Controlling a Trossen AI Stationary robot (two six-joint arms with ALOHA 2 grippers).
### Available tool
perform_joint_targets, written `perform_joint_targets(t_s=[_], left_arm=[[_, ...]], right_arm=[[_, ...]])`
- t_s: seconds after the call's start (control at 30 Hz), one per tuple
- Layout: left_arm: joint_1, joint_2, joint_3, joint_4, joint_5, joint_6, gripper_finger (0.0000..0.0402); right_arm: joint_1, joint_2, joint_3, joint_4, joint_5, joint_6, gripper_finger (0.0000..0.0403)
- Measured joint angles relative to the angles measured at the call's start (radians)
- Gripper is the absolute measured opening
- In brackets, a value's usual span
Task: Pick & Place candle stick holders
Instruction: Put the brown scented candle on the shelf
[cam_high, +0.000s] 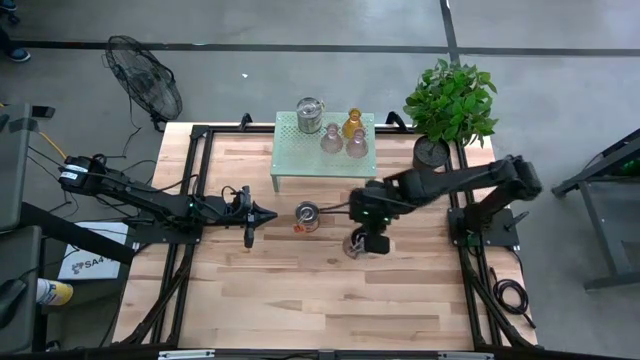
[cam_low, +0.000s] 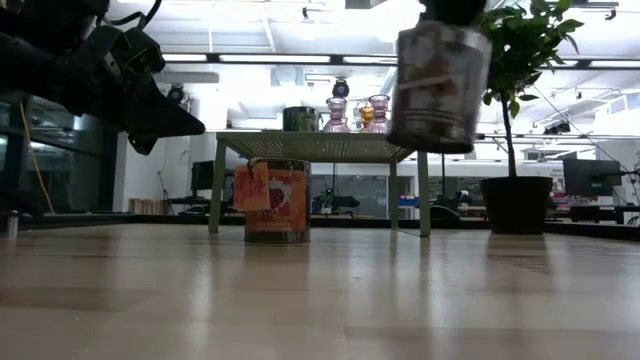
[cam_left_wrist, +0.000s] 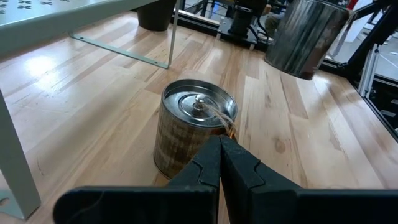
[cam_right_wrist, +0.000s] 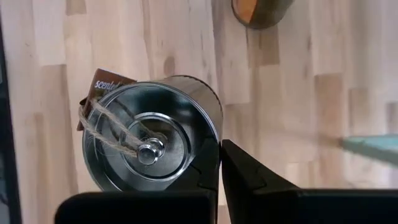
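Wooden tabletop (cam_high: 300, 290): right gripper (cam_high: 366, 243) pinches a silver tin (cam_low: 440, 85) aloft (upright), the mint stand (cam_high: 290, 155) well behind it; left gripper (cam_high: 250, 215), pressed together, points at another tin (cam_high: 307, 215) just beside.

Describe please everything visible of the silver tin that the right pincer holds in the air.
The silver tin is a shiny metal cylinder with a flat stepped lid and a small round knob. Twine tied at the knob carries a brown paper tag. It hangs upright, clear of the wooden table, gripped at its top rim by the right pincer.
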Motion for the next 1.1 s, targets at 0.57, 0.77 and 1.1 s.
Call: perform_joint_targets(t_s=[0.57,0.77,1.1], left_arm=[[0.000,0.000,0.000,0.001,0.005,0.000,0.0000],[0.000,0.000,0.000,0.001,0.004,0.000,0.0000],[0.000,0.000,0.000,0.002,0.003,0.000,0.0000]], right_arm=[[-0.147,0.323,0.516,-0.231,-0.021,-0.260,0.0000],[-0.196,0.338,0.541,-0.203,-0.054,-0.289,0.0000],[-0.288,0.338,0.544,-0.077,-0.099,-0.348,0.0000]])
